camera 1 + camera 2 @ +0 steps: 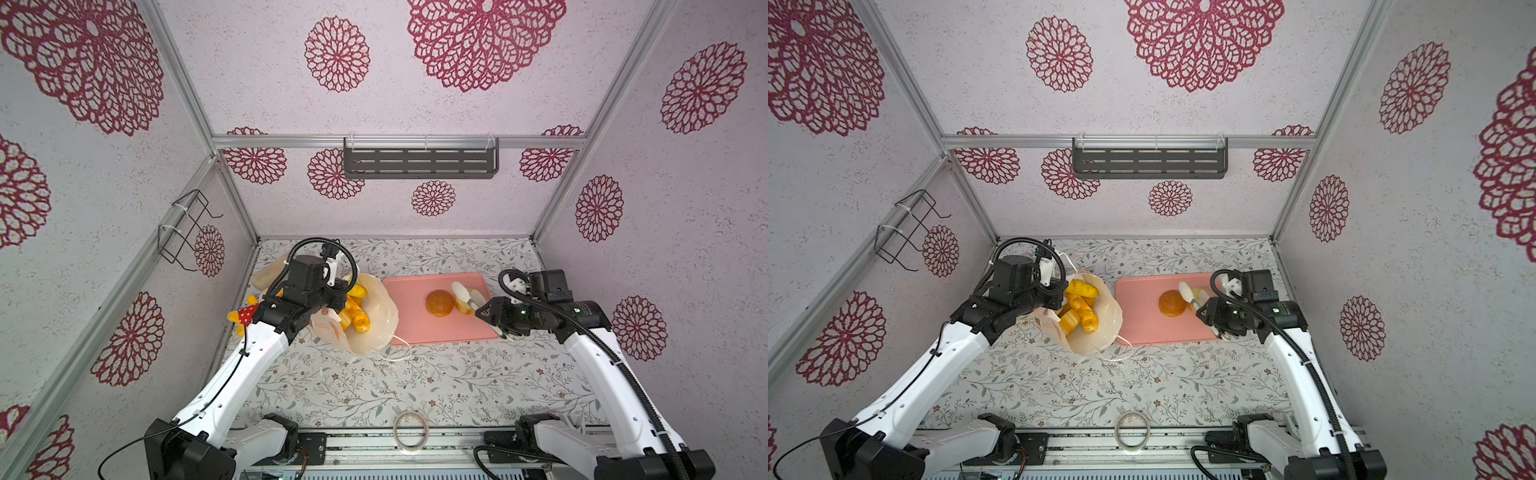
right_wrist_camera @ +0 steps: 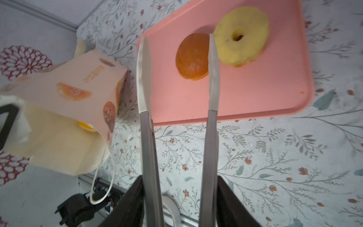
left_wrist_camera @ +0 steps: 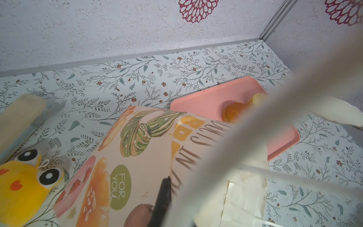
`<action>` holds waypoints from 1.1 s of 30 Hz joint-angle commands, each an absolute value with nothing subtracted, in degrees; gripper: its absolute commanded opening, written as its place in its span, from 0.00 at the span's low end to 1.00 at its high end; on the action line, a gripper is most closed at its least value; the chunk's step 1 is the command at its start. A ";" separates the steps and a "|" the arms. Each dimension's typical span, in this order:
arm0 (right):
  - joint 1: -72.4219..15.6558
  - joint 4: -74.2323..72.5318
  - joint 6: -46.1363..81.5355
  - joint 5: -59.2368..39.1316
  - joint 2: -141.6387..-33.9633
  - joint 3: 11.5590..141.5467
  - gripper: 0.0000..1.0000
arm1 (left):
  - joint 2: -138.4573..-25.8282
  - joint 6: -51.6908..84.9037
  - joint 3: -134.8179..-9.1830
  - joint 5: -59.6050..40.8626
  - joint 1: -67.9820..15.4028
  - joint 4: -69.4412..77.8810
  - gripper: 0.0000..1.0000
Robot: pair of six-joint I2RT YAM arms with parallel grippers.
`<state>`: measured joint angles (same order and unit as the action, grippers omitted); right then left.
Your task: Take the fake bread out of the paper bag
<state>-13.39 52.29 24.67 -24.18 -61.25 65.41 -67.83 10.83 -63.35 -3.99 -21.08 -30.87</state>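
Your left gripper point(image 1: 1053, 301) is clamped on the bag point(image 1: 1100, 328) rim; breads point(image 1: 1080, 309) lie inside. Your right gripper point(image 2: 177, 37) stands open, empty, over the tray's point(image 2: 255, 94) right side, by bun point(image 2: 191, 57) and ring point(image 2: 241, 35).

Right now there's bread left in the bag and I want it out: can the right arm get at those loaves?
Likely yes. The paper bag gapes open with the fake bread exposed. The right gripper hovers open over the pink tray beside it, and nothing stands between them.
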 commanded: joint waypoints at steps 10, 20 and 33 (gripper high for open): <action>-45.16 52.24 32.95 -18.67 -64.50 80.47 0.51 | -66.01 8.33 -62.97 -5.93 -21.18 -29.53 0.00; -52.69 50.40 27.92 -14.23 -78.48 84.02 0.51 | -66.09 8.71 -62.36 -7.65 -21.20 -28.91 0.00; -54.25 52.03 22.82 -10.02 -90.33 90.79 0.51 | -65.74 8.63 -62.40 -7.96 -21.21 -28.92 0.00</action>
<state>-53.58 52.07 25.02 -11.70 -89.19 88.86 -67.13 9.19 -62.81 -6.81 -21.08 -31.18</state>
